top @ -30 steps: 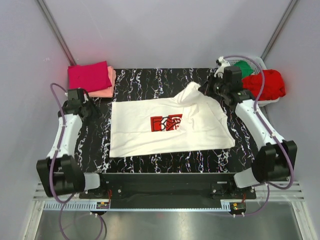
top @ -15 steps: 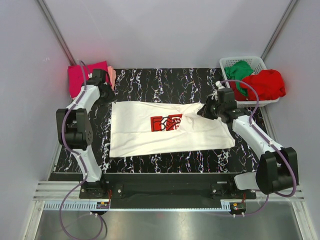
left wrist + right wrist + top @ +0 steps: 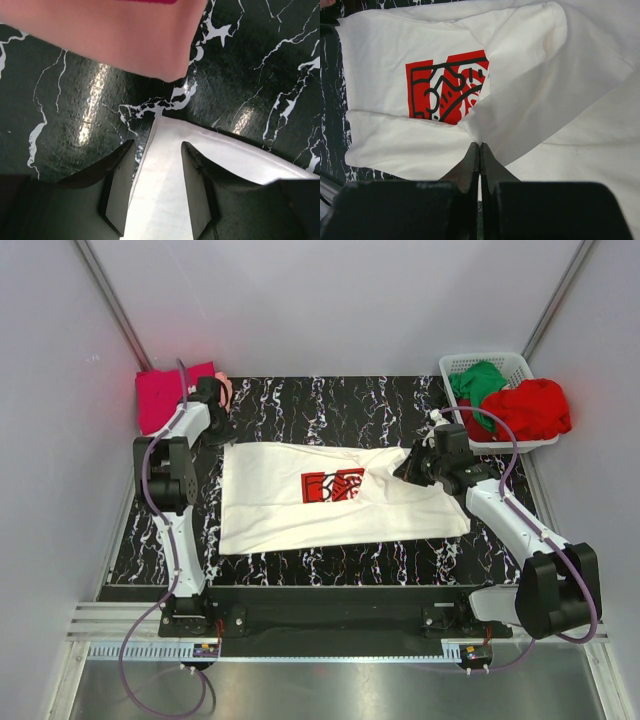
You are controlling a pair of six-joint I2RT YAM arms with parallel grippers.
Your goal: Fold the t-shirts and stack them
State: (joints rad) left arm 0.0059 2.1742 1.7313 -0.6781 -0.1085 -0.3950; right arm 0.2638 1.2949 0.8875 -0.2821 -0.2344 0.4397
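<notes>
- Right wrist: pinching white shirt fold with right claw; thin bite, risk of slipping out.
- Left wrist: spread left claw astride shirt corner; risk of missing cloth.

No words, numbers or brand names can be read. The only marking seen is a red square print on the white t-shirt; it is filled with black line drawing, and no letters can be made out.
</notes>
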